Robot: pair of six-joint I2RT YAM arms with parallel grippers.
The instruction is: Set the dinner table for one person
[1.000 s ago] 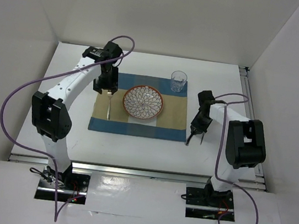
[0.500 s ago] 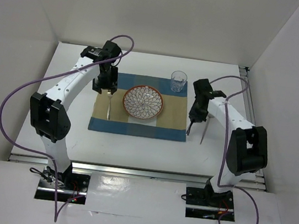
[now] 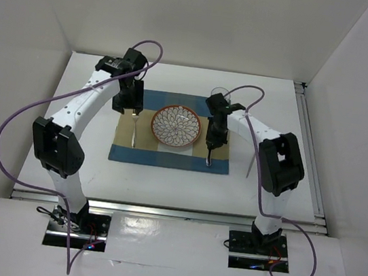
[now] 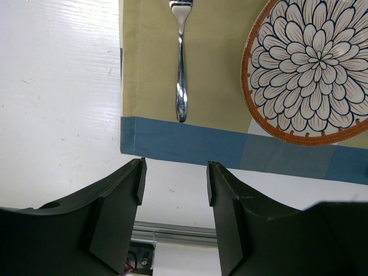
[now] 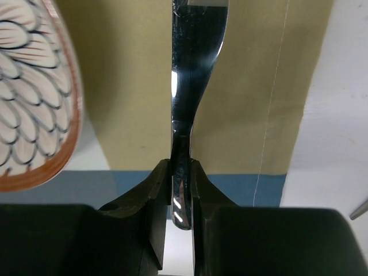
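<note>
Done: plate (image 3: 176, 124), fork (image 4: 180, 69) on mat (image 3: 167, 158). Now: right jaws clenched on knife (image 5: 195, 46) beside plate, not down yet; left jaws released, empty.

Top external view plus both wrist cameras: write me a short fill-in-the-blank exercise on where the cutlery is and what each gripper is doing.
1. In the top view, the fork lies to the ____ of the plate.
2. The right gripper is clamped on a shiny ____ above the placemat.
3. The left gripper holds nothing; its jaws stand ____.
Missing words: left; knife; open.
</note>
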